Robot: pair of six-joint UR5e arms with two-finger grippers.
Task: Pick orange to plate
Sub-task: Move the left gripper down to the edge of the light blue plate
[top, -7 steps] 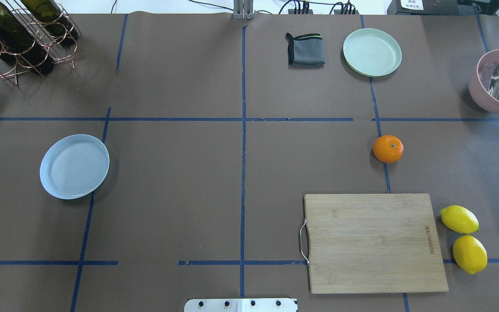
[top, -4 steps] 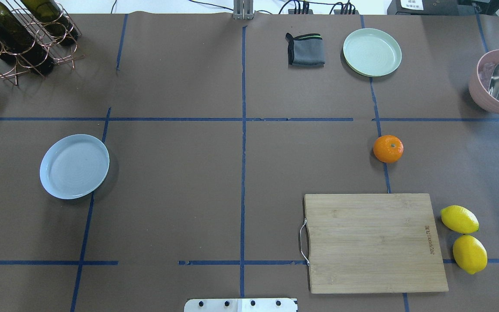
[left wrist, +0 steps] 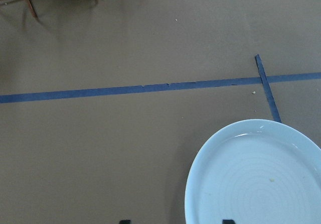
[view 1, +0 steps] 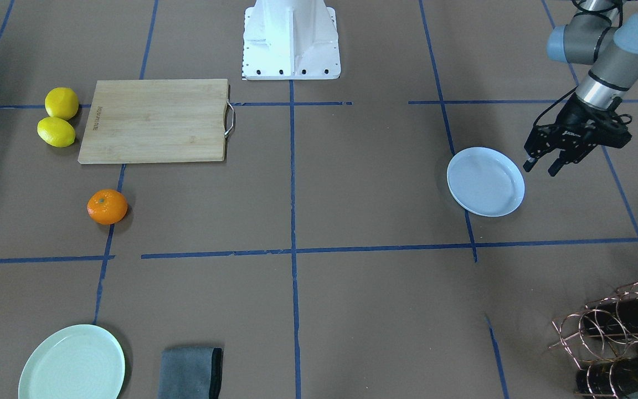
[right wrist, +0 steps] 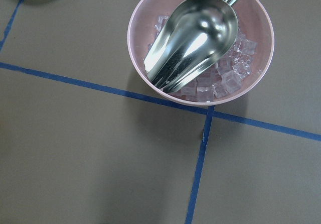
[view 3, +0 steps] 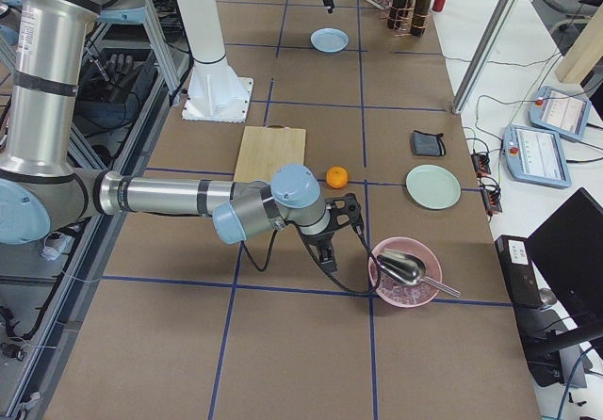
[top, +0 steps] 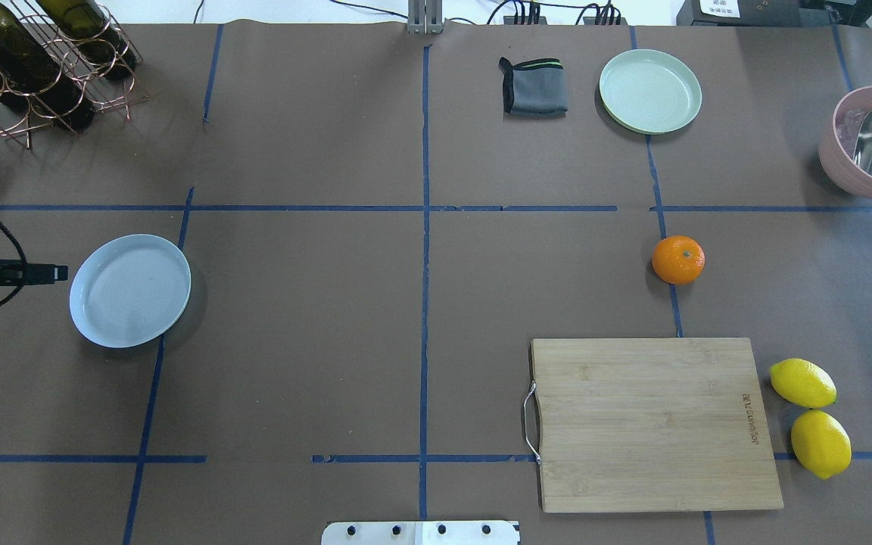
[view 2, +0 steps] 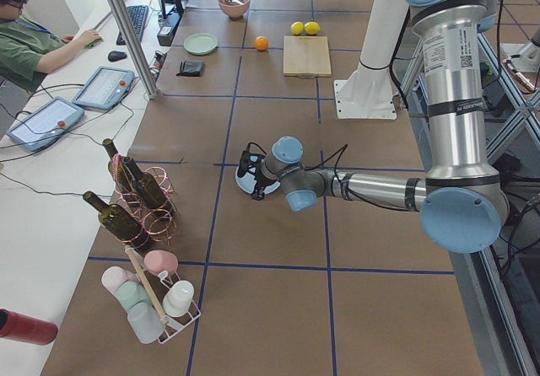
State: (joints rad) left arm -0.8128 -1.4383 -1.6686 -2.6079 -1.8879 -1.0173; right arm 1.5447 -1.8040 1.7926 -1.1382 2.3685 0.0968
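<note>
A: So, where's the orange (top: pixel 678 260)?
B: On the table (top: pixel 330 303) near the cutting board (top: pixel 652 424) — well apart from the plate (top: pixel 130 291).
A: End effectors?
B: The left end effector (view 1: pixel 540 168) is parted, empty, just beside the plate; the right end effector (view 3: pixel 326 258) — open, empty, near the bowl.

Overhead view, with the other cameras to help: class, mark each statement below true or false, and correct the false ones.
1. The orange rests on the table. True.
2. The left claw holds the orange. False: it is open and empty, by the plate.
3. Two lemons lie beside the board. True.
4. The bowl is empty. False: it holds ice and a scoop.
</note>
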